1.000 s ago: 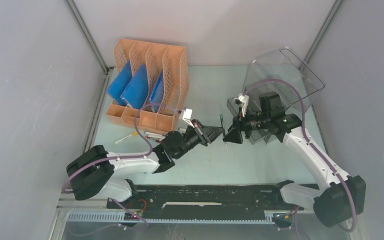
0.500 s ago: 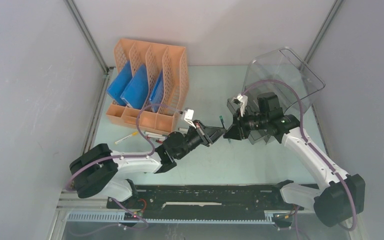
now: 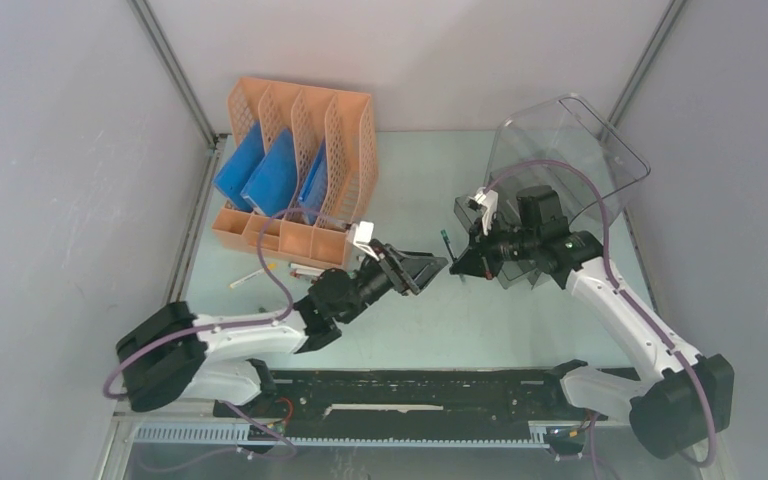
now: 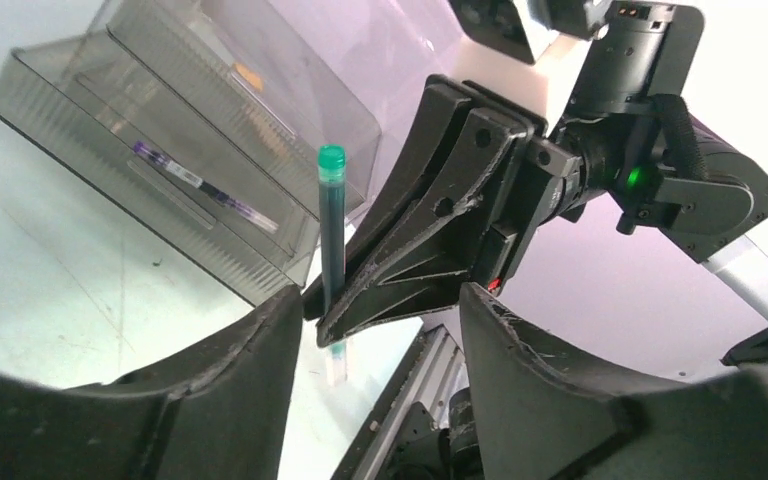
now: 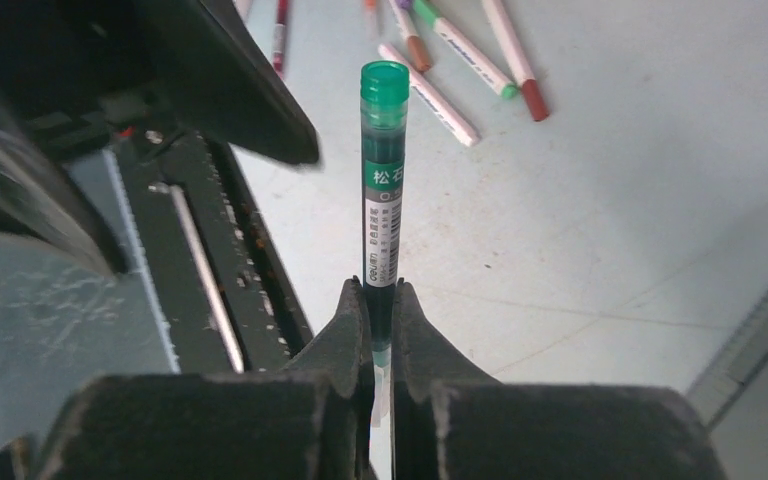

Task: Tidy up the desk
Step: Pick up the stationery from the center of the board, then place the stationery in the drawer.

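A green pen (image 5: 383,180) with a green cap stands upright above the desk (image 3: 440,330), and my right gripper (image 5: 380,300) is shut on its lower end. In the top view the green pen (image 3: 442,239) sits mid-desk between both arms. My left gripper (image 4: 380,300) is open, its fingers (image 4: 250,380) either side of the right gripper (image 4: 430,250) and apart from the green pen (image 4: 331,230). From above, the left gripper (image 3: 432,265) and right gripper (image 3: 458,268) meet tip to tip.
An orange file rack (image 3: 300,170) with blue folders stands at the back left. A clear plastic drawer box (image 3: 560,160) lies tilted at the back right, with pens in its drawers (image 4: 190,180). Several loose pens (image 5: 460,60) lie on the desk in front of the rack.
My right gripper has shut on the green pen. My left gripper, shut before, has opened and let the pen go, and its arm has drawn back a little to the left.
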You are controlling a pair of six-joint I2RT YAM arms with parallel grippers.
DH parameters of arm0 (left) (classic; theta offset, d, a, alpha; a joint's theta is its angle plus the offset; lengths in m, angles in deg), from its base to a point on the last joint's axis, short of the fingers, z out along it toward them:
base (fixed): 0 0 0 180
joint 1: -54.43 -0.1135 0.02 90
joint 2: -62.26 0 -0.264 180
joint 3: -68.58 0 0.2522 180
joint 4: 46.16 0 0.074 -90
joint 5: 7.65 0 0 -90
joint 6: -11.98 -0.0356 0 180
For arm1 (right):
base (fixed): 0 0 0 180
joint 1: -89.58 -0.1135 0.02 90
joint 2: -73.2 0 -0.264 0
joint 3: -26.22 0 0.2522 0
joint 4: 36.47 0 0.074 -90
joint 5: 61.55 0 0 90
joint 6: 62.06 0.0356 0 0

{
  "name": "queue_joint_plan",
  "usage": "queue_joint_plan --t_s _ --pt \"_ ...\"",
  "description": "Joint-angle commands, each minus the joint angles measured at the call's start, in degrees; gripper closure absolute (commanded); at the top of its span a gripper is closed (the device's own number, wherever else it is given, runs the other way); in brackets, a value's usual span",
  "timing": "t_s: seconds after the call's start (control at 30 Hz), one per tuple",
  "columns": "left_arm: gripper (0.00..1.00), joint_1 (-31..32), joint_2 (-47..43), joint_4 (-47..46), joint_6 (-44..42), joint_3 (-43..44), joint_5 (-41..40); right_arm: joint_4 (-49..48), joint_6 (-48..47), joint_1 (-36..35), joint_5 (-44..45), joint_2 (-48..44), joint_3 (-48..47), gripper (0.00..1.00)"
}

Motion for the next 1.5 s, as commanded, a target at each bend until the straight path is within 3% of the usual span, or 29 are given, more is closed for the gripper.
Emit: queue_joint_plan --t_s 0.0,0.13,0.27,0.3,0.43,0.7,1.13,1.47 --pt "0.33 0.26 -9.10 3.62 -9.49 -3.00 -4.46 1.48 -6.82 -1.74 7.65 -4.31 -0.40 1.00" --pt "0.22 0.18 -17.73 11.97 -14.85 -5.93 -10.44 1.83 -10.38 -2.26 16.59 -6.95 0.08 1.00" --pt "0.02 -0.01 -27.22 20.11 -18.60 -9.14 -18.18 0.49 -12.85 -1.32 23.91 -8.55 1.77 1.00" --pt "0.00 -0.19 -29.45 22.06 -18.74 -9.96 -20.11 0.30 -13.15 -0.95 25.25 -8.63 1.97 1.00" --pt "0.00 -0.96 -38.17 29.29 -17.73 -12.90 -25.62 -1.36 -14.03 0.20 31.57 -8.11 2.88 1.00" --pt "0.00 -2.86 -48.59 35.05 -16.18 -18.98 -27.44 -9.10 -14.29 0.26 47.88 -6.20 5.84 0.99" --pt "0.00 -3.51 -50.61 41.58 -16.95 -20.25 -29.23 -16.80 -12.42 -1.67 59.41 3.08 7.66 0.86" --pt "0.00 -3.67 -48.39 53.39 -16.83 -15.72 -33.35 -16.40 -12.62 -2.22 57.73 4.88 7.63 0.56"
